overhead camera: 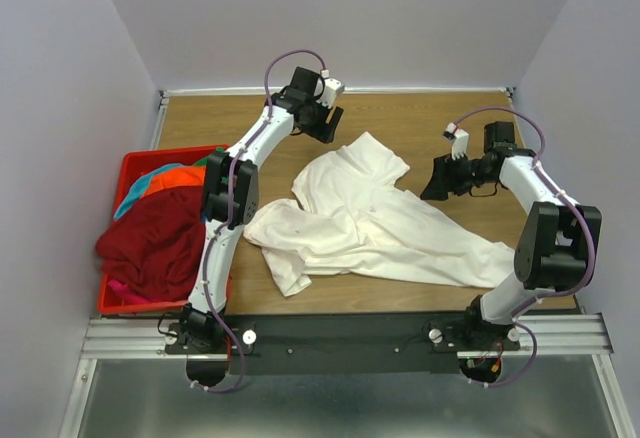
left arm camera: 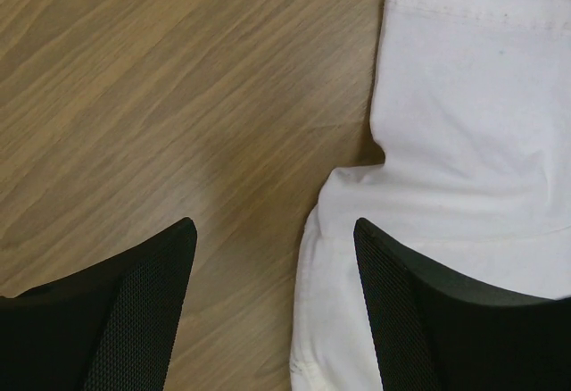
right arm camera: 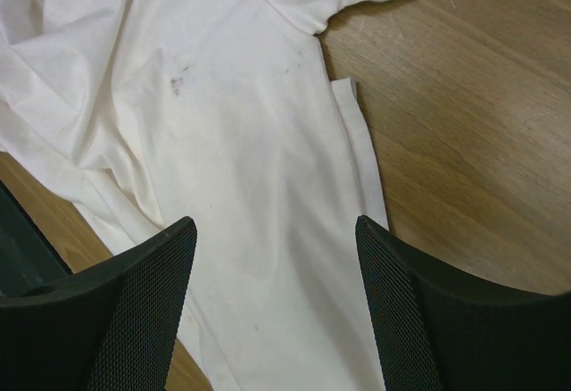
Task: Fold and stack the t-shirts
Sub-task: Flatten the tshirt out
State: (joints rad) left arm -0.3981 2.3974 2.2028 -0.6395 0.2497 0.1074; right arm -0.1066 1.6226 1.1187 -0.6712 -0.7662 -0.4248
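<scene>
A large white t-shirt lies crumpled across the middle of the wooden table. My left gripper hovers open at the shirt's far left corner; in the left wrist view the white cloth edge lies under the right finger, with bare wood under the left one. On the right, my right gripper stands open above the shirt's edge; its wrist view shows white fabric between and below the fingers. Neither gripper holds anything. A dark red t-shirt, an orange one and a teal one are heaped in the basket.
A red plastic basket stands at the table's left edge, beside the left arm. Bare wood shows at the back of the table and to the right of the shirt. A metal rail runs along the near edge.
</scene>
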